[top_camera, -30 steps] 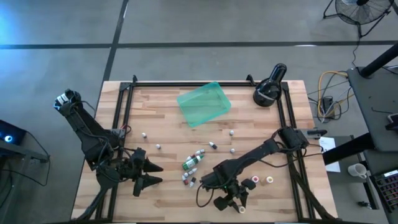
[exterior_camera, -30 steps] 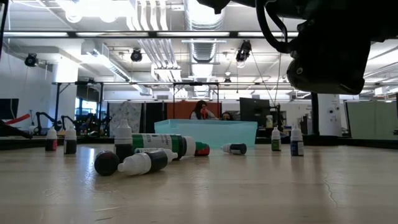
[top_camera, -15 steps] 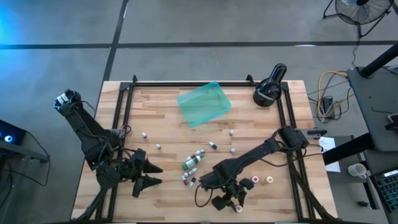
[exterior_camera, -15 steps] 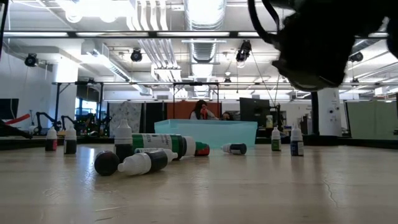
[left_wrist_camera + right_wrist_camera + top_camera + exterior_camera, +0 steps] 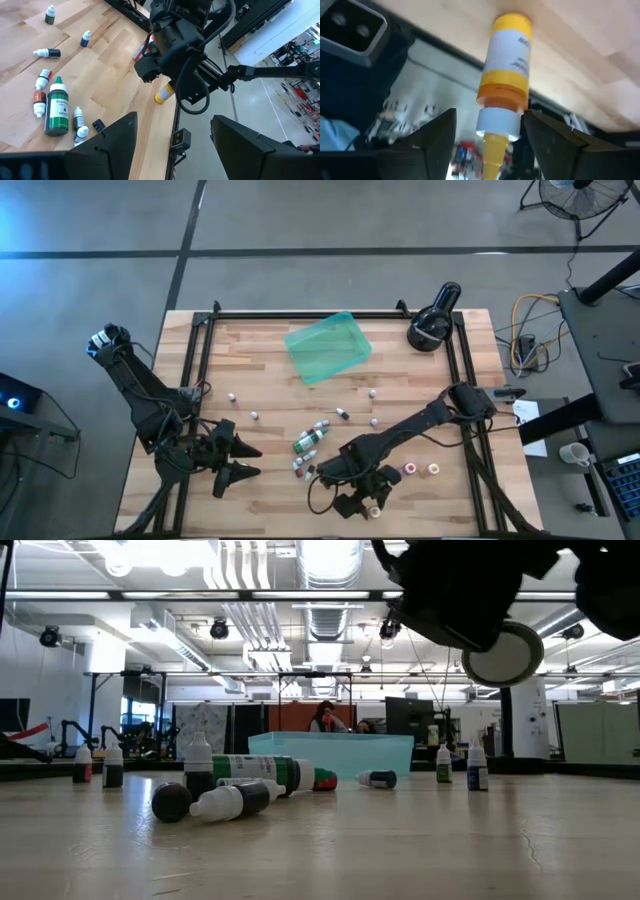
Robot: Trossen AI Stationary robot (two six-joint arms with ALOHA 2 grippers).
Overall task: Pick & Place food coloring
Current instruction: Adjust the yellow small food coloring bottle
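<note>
Yellow bottle [image 5: 505, 70], white-labelled with an orange band and a white collar, lies between the two dark fingers [image 5: 432, 145] of the right hand [image 5: 372, 508]. Its long axis runs straight along the fingers, with the yellow nozzle pointing back toward the wrist and the flat base pointing outward to the wood. The fingers stand part open, with a clear gap on each side of the bottle, so neither pad presses it; whether it rests on anything cannot be told. From above, that hand sits at the front edge of the desk [image 5: 260, 370], right of centre, and the bottle shows as a small yellow spot [image 5: 375, 511] at its tip. The left wrist view catches the same bottle [image 5: 164, 93] tilted under the right hand, over the desk's edge.

Other bottles are scattered in the middle of the desk: a larger green one [image 5: 303, 443] lying down among several small ones, more standing singly nearby, and two round caps [image 5: 410, 469] on the right. A teal tray [image 5: 328, 346] sits toward the back, and a black lamp-like device [image 5: 435, 318] stands at the back right corner.

The left hand [image 5: 243, 460] waits at the front left of the desk, fingers part open and holding nothing.
</note>
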